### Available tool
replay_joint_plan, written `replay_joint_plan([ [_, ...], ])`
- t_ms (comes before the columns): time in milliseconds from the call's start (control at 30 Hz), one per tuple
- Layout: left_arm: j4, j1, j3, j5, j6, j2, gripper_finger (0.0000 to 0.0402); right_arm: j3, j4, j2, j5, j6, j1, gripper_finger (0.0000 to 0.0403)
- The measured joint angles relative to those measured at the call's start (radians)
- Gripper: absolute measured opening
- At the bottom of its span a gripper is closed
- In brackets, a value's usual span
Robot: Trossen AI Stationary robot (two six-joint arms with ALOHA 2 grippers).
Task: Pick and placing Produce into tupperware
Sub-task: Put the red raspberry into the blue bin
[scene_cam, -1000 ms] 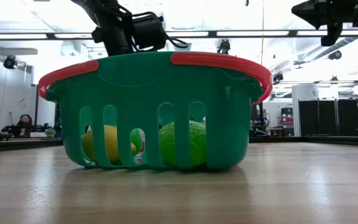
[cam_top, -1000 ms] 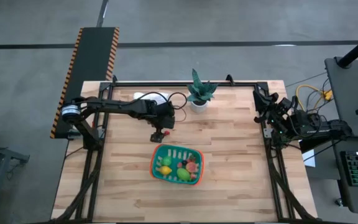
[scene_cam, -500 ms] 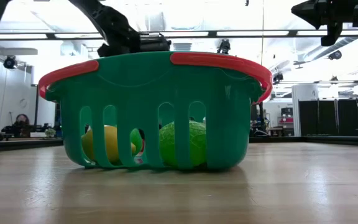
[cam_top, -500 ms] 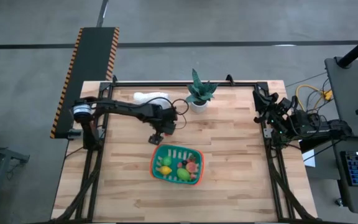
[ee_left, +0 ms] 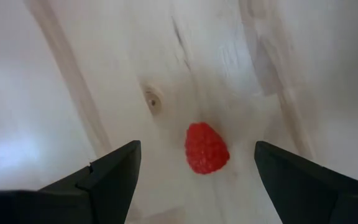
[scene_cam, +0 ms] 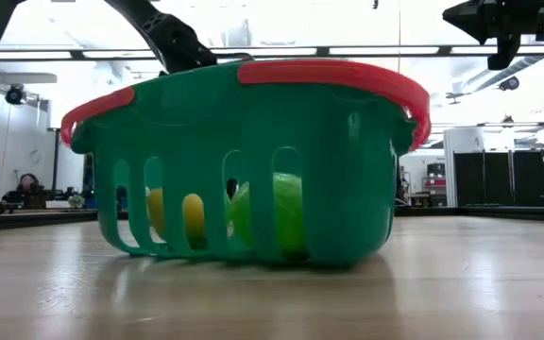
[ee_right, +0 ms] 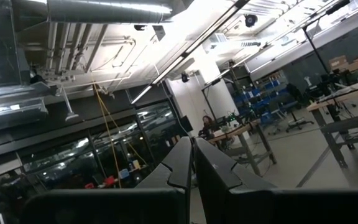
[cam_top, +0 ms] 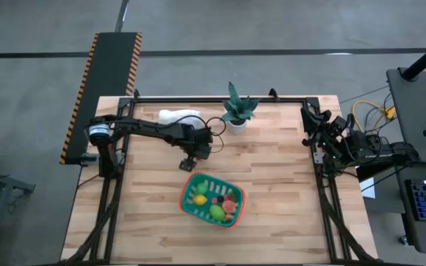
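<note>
Two arms are before you in the high view. Your left gripper (cam_top: 189,160) hangs over the wooden table (cam_top: 272,214), just at 11 o'clock from the tupperware (cam_top: 231,219), with a small red piece under it. The tupperware lies a little below the table's middle and holds yellow, green and red produce (cam_top: 214,204). The potted plant (cam_top: 235,111) stands at 12 o'clock from the container, near the far edge, and the rolled white cloth (cam_top: 177,115) lies at 9 o'clock from the plant. Your right gripper (cam_top: 308,118) waits at the table's right edge, at about 2 o'clock from the container.

From the low view, you see the tupperware close to the camera, resting on the table, and through its slots a yellow piece (scene_cam: 182,217) and a green piece (scene_cam: 277,210).

From the left wrist view, you see the two fingers (ee_left: 104,177) well apart, and the red raspberry (ee_left: 206,148) lies on the wood between them, touching neither of them.

From the right wrist view, you see the fingers (ee_right: 179,163) pressed together, holding nothing, and pointing into the room.
</note>
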Motion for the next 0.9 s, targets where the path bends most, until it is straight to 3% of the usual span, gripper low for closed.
replay_joint_plan([
  [433,-0.002,0.001,0.003,-0.020,0.053,-0.010,0.0296,0.000,-0.001,0.000,0.000,-0.002,0.000,0.0013],
  [900,0.001,0.002,0.001,-0.002,0.054,0.023,0.0210,0.000,0.000,0.000,0.000,0.007,0.000,0.0013],
])
